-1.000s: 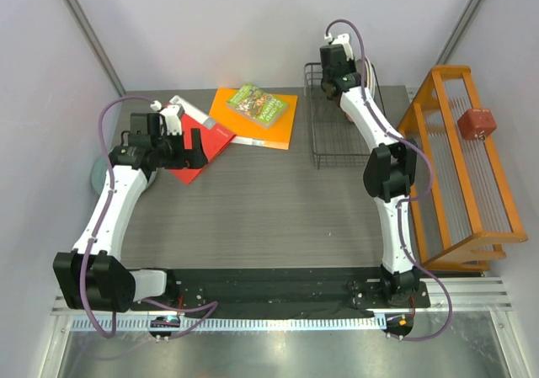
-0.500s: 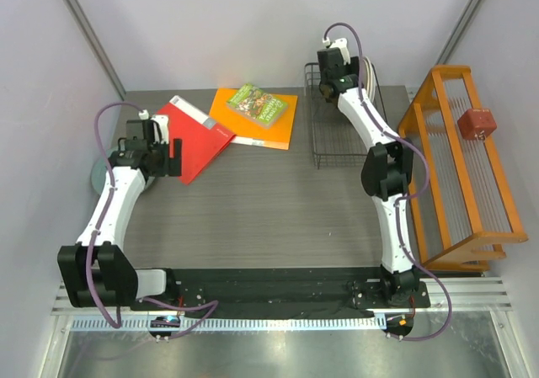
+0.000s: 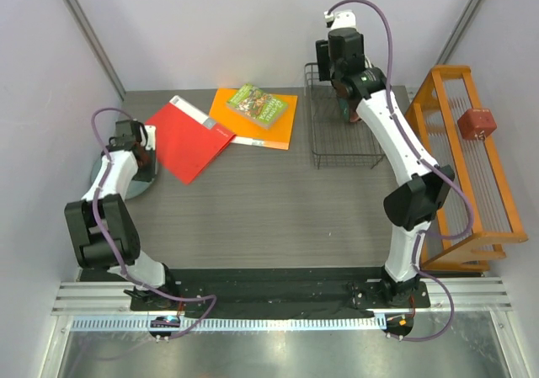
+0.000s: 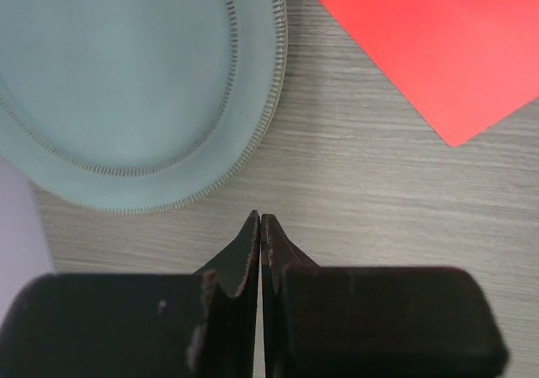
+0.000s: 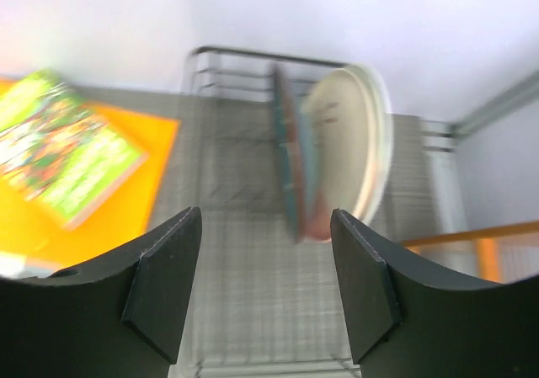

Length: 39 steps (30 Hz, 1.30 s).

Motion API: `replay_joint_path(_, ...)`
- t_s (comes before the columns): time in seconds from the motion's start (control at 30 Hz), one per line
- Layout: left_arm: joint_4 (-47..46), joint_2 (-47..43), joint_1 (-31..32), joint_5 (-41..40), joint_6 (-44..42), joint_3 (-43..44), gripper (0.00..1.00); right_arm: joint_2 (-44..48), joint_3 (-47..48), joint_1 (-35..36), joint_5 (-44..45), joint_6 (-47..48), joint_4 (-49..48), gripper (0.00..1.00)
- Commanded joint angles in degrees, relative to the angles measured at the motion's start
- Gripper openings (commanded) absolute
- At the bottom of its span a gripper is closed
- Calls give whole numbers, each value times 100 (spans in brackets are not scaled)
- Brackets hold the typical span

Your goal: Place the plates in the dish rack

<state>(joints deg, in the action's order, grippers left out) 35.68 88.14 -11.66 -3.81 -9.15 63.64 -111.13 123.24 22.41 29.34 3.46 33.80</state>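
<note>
The left end effector (image 4: 260, 226) is pinched tight on nothing, low beside the grey-green plate (image 4: 126, 83). That plate lies flat on the table (image 4: 379, 201) near the red book (image 4: 438, 41) (probably hard to grab while flat). The right end effector (image 5: 265, 226) is partly open and empty above the dish rack (image 5: 253, 58), where other plates (image 5: 337, 151) stand on edge, likely to save room.

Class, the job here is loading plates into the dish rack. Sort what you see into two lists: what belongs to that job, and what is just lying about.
Belongs to the job: grey-green plate on the table; plates standing in the rack; black wire dish rack.

Just lying about: red book; orange book; green booklet; orange wooden rack; red block.
</note>
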Motion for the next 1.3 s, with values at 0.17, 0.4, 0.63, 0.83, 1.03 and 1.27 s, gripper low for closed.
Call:
replay_joint_path(0.17, -219, 792, -319, -163, -139, 852, 0, 522, -1204, 167, -2204, -733, 478, 68)
replay_joint_path(0.4, -123, 1732, -451, -558, -237, 1440, 0, 856, -2005, 219, -2864, -689, 41, 69)
replay_joint_path(0.63, 123, 2576, -460, -647, -325, 1959, 0, 900, -2401, 325, -3092, -812, -172, 70)
replay_joint_path(0.83, 246, 2647, -460, -559, -491, 1767, 0, 935, -2594, 351, -3154, -830, -234, 70)
replay_joint_path(1.03, 360, 2340, -434, -384, -790, 1039, 0, 997, -2752, 360, -3180, -821, -251, 71)
replay_joint_path(1.27, 448, 1523, -39, -199, -1387, 124, 0, 1023, -2884, 351, -3242, -847, -304, 70)
